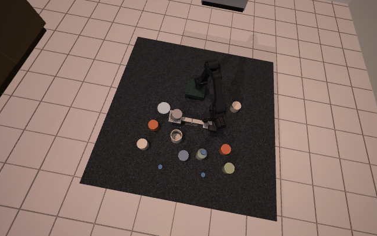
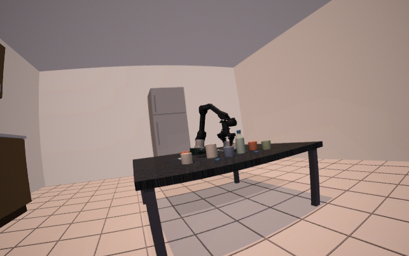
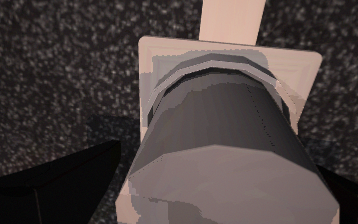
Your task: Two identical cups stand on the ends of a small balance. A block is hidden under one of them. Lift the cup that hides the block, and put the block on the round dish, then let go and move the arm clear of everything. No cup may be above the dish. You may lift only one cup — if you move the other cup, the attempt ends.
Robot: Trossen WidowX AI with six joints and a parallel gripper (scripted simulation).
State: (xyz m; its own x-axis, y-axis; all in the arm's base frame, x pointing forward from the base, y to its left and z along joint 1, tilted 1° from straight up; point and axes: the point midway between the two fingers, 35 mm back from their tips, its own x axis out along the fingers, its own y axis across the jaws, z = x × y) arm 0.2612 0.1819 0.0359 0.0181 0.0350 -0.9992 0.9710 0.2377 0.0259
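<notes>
Black speckled tabletop (image 1: 119,164) (image 2: 174,173), dark legs, pale square floor tiles (image 1: 316,176) (image 2: 374,178). Grey fridge (image 2: 169,121) by the back wall (image 2: 104,95), brown cabinets (image 1: 5,38) (image 2: 4,178) off to one side (orange trim, rather smart). Gripper (image 1: 211,122) (image 2: 226,138) released, fingers spread around the cup (image 3: 235,185) at one balance end, nothing clamped. Other cup (image 1: 176,114) upside down on the opposite end of the balance (image 1: 195,121) (image 3: 230,22). White round dish (image 1: 163,108) just beside that end. Block out of sight; can't tell which cup covers it.

Two orange cups, one bottle.
</notes>
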